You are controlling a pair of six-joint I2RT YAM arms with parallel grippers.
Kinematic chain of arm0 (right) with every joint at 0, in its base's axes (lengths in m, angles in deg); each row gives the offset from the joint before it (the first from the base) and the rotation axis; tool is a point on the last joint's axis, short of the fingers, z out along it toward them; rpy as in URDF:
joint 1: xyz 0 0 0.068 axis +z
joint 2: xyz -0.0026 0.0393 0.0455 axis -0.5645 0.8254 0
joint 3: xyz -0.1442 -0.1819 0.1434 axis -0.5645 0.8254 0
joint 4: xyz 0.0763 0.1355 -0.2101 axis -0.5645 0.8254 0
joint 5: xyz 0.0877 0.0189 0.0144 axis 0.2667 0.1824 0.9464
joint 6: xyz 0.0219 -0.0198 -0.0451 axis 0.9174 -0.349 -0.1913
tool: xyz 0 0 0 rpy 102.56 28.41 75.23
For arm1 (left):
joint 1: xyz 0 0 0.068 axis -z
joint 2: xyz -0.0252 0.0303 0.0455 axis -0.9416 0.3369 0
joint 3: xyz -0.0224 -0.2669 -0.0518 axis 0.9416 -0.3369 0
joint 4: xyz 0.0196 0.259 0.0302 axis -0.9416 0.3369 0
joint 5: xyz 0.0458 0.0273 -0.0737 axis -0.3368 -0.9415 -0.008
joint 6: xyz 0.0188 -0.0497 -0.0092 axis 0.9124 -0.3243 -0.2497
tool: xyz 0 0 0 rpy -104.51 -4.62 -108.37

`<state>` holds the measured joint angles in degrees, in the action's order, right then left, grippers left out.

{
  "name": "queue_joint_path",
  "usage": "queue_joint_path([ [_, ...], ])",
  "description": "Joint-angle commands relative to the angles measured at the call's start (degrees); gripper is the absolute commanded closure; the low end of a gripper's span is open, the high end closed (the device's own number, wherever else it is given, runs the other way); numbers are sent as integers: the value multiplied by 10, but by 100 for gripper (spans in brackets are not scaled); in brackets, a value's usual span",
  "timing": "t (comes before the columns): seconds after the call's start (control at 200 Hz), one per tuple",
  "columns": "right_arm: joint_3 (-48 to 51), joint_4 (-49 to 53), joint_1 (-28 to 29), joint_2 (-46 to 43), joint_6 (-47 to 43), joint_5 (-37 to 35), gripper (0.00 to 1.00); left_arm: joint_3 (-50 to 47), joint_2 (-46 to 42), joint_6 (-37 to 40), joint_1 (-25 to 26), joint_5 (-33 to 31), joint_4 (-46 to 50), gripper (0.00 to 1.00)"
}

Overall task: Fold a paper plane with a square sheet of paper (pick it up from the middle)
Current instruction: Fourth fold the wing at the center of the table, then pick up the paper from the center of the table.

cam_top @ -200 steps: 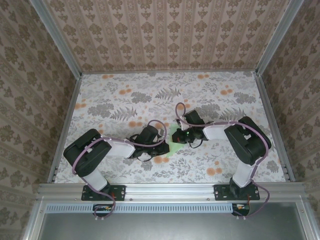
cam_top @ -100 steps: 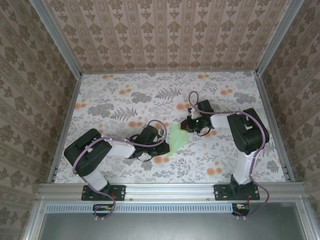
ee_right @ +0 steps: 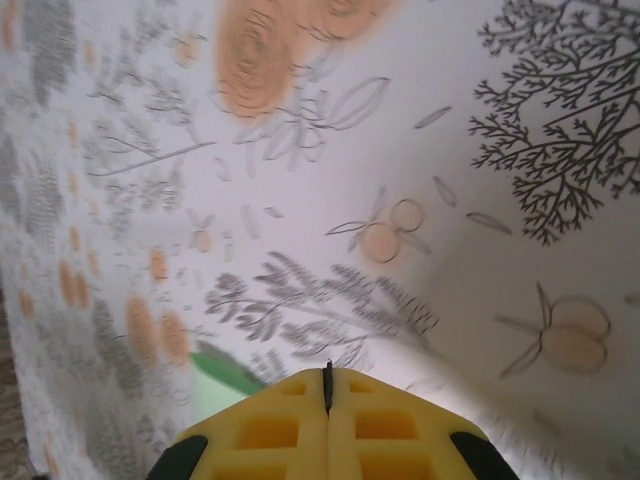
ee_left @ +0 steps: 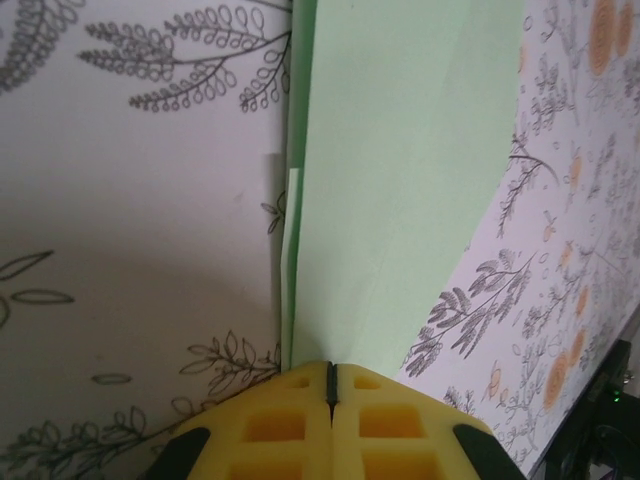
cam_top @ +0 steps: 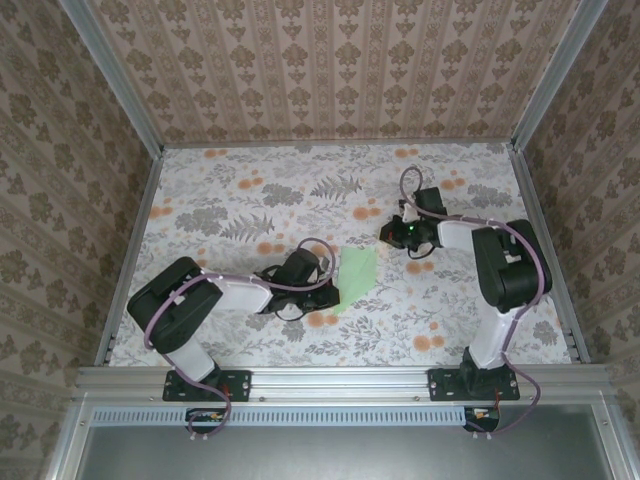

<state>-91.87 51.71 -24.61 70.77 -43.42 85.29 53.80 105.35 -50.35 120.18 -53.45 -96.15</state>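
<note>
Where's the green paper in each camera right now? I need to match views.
Top external: green paper lies mid-table, at the left gripper tip.
Left wrist: the paper fills the upper middle, above that shut gripper.
Right wrist: a green sliver at lower left, beside the right gripper.
Shared landmark: orange-flowered tabletop.

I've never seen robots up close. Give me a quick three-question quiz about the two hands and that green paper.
1. Fill in: the right hand's yellow fingers are pressed ___.
2. Which hand has its fingertips at the green paper? A. left hand B. right hand
3. True or false: the paper is crumpled into a ball.
Key: 1 shut; 2 A; 3 false.
</note>
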Motion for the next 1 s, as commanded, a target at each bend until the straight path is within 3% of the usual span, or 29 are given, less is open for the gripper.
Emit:
queue_joint_path([
  [0.0,36,22,7,-67,33,11,91,45,-38,45,-13,-16,112,82],
  [0.085,71,26,17,-102,53,18,74,80,-74,66,-26,-36,145,61],
  [0.285,135,17,53,-158,105,10,53,99,-142,88,-77,-87,209,28],
  [0.52,150,-39,115,-129,150,-2,52,76,-182,93,-122,-103,218,8],
  [0.555,148,-48,122,-120,154,-1,53,71,-187,93,-127,-103,217,1],
  [0.995,123,-129,171,-46,198,24,64,25,-231,74,-159,-78,208,0],
])
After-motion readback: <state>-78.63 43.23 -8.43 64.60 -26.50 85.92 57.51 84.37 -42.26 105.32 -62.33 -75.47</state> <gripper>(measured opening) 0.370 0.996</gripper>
